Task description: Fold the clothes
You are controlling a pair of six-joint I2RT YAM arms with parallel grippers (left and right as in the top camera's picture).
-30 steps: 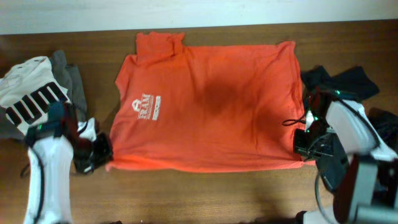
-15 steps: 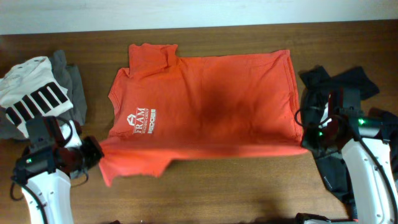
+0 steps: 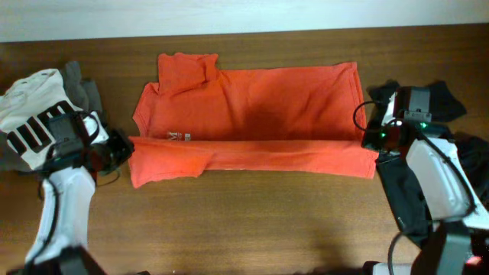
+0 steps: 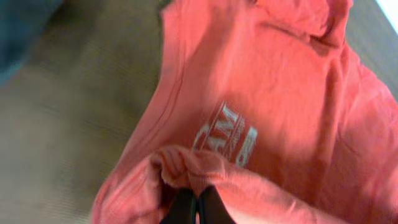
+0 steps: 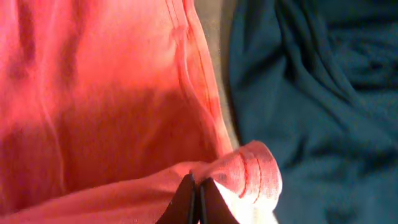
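An orange T-shirt (image 3: 252, 103) with a white logo lies spread on the wooden table, its near hem folded up over the body in a band (image 3: 252, 155). My left gripper (image 3: 122, 147) is shut on the band's left corner; the left wrist view shows the fingers (image 4: 193, 205) pinching bunched orange cloth (image 4: 205, 168) below the logo. My right gripper (image 3: 372, 143) is shut on the band's right corner; the right wrist view shows the fingers (image 5: 198, 199) pinching the stitched hem (image 5: 249, 168).
A white garment with black stripes (image 3: 34, 114) lies on grey cloth (image 3: 88, 99) at the left. Dark blue-black clothes (image 3: 435, 103) lie at the right, close to the right gripper, and show in the right wrist view (image 5: 311, 93). The wooden table (image 3: 252, 221) runs along the front.
Both grippers carried the shirt's near hem away from the front edge and up over the body. The fold went from a hanging edge to a raised band covering most of the logo.
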